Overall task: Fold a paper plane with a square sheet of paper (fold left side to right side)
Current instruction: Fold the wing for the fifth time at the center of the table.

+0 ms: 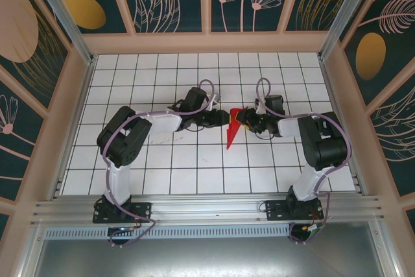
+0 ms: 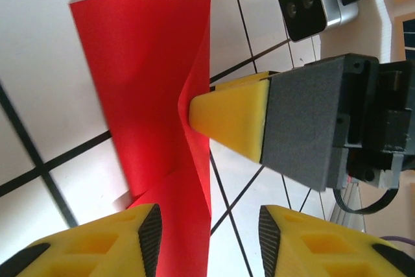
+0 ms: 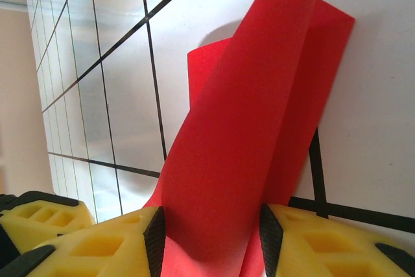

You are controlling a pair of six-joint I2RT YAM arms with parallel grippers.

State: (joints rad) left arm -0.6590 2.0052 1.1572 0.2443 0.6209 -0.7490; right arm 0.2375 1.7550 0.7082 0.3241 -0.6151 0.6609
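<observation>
Curling up off the white gridded counter (image 1: 162, 167), the red paper (image 1: 232, 133) sits between both arms. The right gripper (image 3: 209, 238) has its jaws clamped on the sheet's edge. The left gripper (image 2: 209, 238) holds its jaws apart around the paper's near end.

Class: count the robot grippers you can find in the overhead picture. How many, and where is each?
2. The left gripper is just left of the red paper at the table's middle; the right gripper is just right of it.
</observation>
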